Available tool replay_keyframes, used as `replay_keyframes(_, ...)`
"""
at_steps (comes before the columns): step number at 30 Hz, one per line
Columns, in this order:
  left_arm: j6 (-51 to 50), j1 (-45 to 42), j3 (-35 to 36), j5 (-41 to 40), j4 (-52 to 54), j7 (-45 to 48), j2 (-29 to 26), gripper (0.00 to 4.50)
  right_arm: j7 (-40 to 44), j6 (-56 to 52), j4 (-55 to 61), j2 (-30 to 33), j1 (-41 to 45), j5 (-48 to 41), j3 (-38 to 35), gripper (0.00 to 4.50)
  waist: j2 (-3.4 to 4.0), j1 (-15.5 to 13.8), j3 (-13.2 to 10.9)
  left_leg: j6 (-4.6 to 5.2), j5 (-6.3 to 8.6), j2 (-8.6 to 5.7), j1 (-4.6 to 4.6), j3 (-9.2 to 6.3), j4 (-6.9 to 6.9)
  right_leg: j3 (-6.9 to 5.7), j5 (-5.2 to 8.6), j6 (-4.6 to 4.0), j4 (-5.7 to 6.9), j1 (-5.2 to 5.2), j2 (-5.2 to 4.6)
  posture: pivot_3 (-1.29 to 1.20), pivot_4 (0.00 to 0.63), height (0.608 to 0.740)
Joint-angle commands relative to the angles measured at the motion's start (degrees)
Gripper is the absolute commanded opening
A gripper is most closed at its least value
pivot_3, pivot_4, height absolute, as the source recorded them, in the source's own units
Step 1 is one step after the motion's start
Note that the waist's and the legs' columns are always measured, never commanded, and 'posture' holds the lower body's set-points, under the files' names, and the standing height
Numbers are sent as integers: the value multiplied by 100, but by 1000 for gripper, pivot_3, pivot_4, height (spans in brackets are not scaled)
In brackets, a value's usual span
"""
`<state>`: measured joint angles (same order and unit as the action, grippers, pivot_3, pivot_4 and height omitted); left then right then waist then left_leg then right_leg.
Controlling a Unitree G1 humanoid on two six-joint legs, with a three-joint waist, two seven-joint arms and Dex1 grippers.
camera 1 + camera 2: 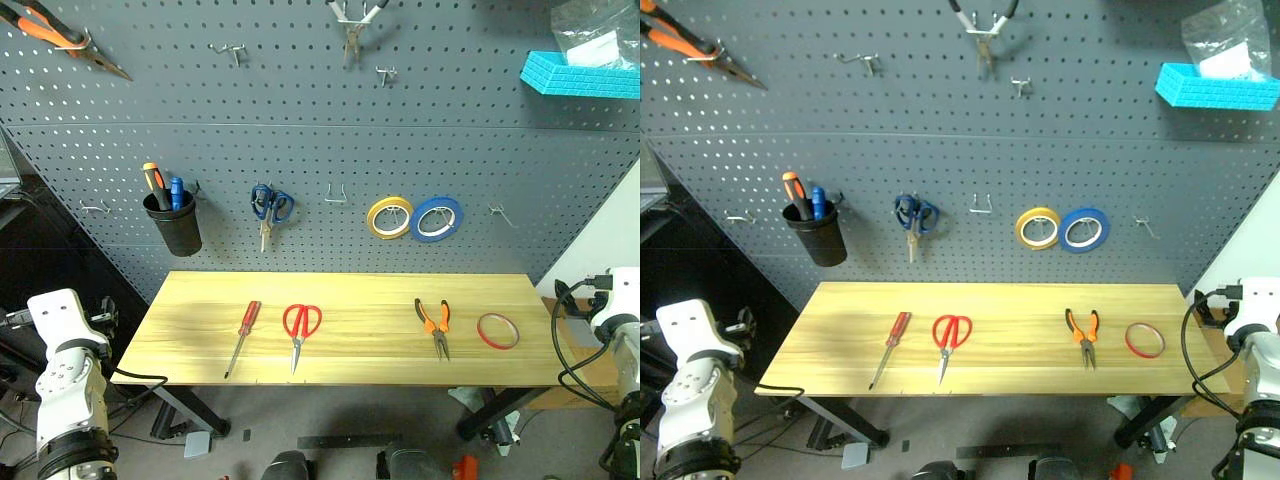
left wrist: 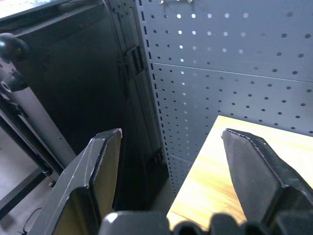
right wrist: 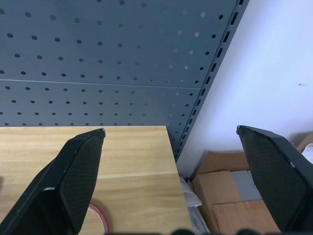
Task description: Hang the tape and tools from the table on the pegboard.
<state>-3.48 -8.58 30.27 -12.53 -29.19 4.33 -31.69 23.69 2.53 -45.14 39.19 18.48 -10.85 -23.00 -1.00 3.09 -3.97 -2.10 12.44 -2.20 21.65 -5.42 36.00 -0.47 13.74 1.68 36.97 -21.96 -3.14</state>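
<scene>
On the light wooden table (image 1: 370, 295) lie, from left to right, a slim red-handled screwdriver (image 1: 242, 337), red-handled scissors (image 1: 300, 330), orange-and-black pliers (image 1: 434, 325) and a thin red tape ring (image 1: 497, 331). The dark grey pegboard (image 1: 320, 150) rises behind them. My left gripper (image 2: 171, 134) is open and empty beside the table's left end (image 2: 254, 161). My right gripper (image 3: 171, 131) is open and empty off the table's right end, with the red tape (image 3: 98, 215) just past its finger.
The pegboard holds a black cup of screwdrivers (image 1: 172, 222), blue scissors (image 1: 270, 207), a yellow roll (image 1: 389, 217), a blue roll (image 1: 437, 218) and bare hooks (image 1: 336, 195). A teal tray (image 1: 580, 75) hangs top right. Cardboard boxes (image 3: 234, 196) sit right of the table, a dark cabinet (image 2: 73, 88) left.
</scene>
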Motion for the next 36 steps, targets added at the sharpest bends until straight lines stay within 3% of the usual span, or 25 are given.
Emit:
replay_keyframes(1,118,-6,3,95,251,-37,-135,3473,11,140,153,58,78,-89,-73,4500,0,1,0,0,0,0,0,0,0,0,0,0,0,0,0,-47,9,740)
replay_keyframes(8,2,95,-468,138,959,279,122,3473,413,-150,1092,-191,-349,-56,345,4500,0,1,-6,0,0,4,1,-2,0,0,1,-1,0,0,0,-68,42,740)
replay_keyframes(15,-882,305,-1717,134,2702,947,665,3473,696,-1687,3285,-535,-1113,-414,782,4500,39,-7,-130,0,0,41,4,14,4,8,2,-3,0,-1,1,-113,109,740)
replay_keyframes(20,-1464,0,-2612,99,3301,1464,900,3473,579,-2733,3703,-523,-1058,-366,1046,4500,24,20,-369,0,0,66,1,39,5,10,3,-5,6,-6,11,-157,172,740)
replay_keyframes(25,-1603,-577,-3232,-137,3389,2237,1186,3473,606,-3329,3305,-435,-559,-232,1315,4500,7,50,-640,3,-1,87,29,86,8,20,2,-3,2,-30,11,-187,225,740)
replay_keyframes(29,-1667,-1090,-3786,-88,3232,2980,1114,3473,690,-3472,2563,-398,21,-22,1578,4500,-7,123,-821,13,5,85,43,100,5,31,-14,36,-3,-42,11,-193,255,740)
replay_keyframes(36,-1204,-1632,-4734,213,3227,4315,858,3473,917,-2993,418,-408,1244,478,1999,4500,-12,181,-996,27,13,83,119,121,8,56,-20,34,6,-125,11,-162,275,740)
